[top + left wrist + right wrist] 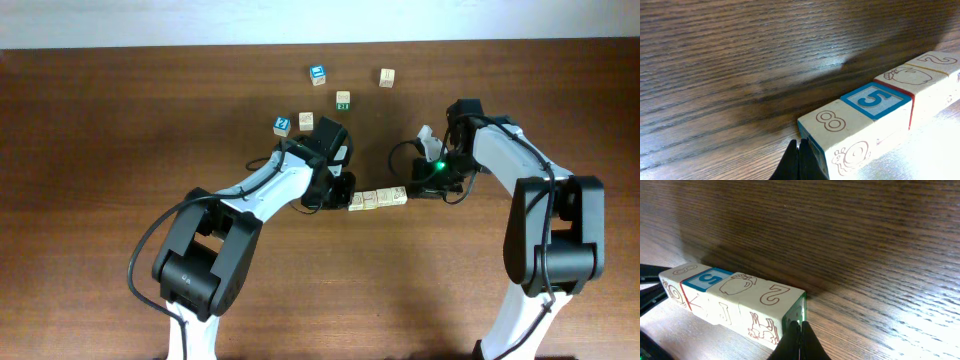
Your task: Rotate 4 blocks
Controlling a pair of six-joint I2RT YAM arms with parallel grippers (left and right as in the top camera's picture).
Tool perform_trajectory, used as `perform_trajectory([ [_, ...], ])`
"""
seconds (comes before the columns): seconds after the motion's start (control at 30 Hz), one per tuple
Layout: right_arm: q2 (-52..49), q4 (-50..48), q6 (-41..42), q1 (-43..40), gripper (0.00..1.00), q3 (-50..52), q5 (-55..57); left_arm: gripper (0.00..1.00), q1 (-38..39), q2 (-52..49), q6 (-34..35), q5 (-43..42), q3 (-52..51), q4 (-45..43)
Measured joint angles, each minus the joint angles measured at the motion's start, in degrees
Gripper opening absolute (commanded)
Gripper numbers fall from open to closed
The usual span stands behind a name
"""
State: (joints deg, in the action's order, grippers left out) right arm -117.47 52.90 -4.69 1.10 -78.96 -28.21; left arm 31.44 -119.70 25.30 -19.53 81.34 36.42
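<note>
Four pale wooden blocks lie end to end in a row (377, 200) at mid-table. In the left wrist view they read "8" (832, 122), a blue-framed "5" (874, 99), a red-outlined picture (907, 77) and "2" (940, 59). My left gripper (347, 198) is shut and empty, its tips (799, 160) against the blue end face of the "8" block. At the other end my right gripper (412, 190) is shut too, holding nothing. Its tips (799, 330) rest at the green end face of the "2" block (772, 296).
Loose cubes sit behind the row: two with bright blue tops (317, 73) (281, 125), one with a green mark (343, 100), and two pale ones (387, 77) (306, 121). Both arms angle inward from the near side of the table.
</note>
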Motion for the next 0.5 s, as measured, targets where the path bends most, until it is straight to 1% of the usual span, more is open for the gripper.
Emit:
perform_trajectory([
  [0.13, 0.0, 0.0, 1.6, 0.0, 0.04, 0.0, 0.5, 0.00, 0.1, 0.0, 0.7, 0.5, 0.0, 0.5],
  [0.5, 0.0, 1.6, 1.7, 0.0, 0.04, 0.0, 1.0, 0.00, 0.1, 0.0, 0.4, -0.2, 0.0, -0.6],
])
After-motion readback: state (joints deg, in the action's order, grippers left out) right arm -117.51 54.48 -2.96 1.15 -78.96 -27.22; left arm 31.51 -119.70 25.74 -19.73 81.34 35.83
